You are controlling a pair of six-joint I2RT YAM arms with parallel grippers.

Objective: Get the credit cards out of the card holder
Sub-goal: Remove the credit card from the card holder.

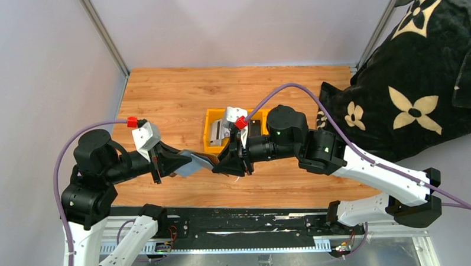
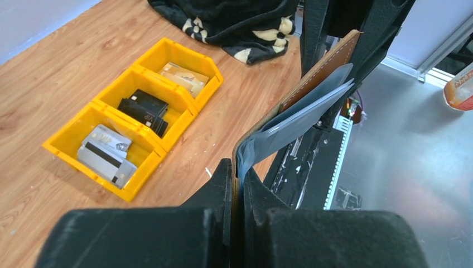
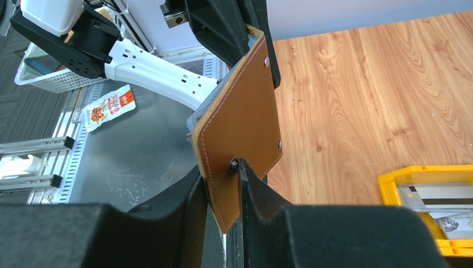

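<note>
Brown leather card holder (image 3: 240, 123) hangs over the table (image 1: 172, 94) near its front edge, between both arms. Left gripper (image 2: 237, 173) is clamped tight on one flap and right gripper (image 3: 220, 170) is still part open around the other. I'd ease the flaps apart slowly, once both grips are firm, so the slots open up.

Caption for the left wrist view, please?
Left gripper clamps the card holder; credit cards lie in the yellow bin beyond.
</note>
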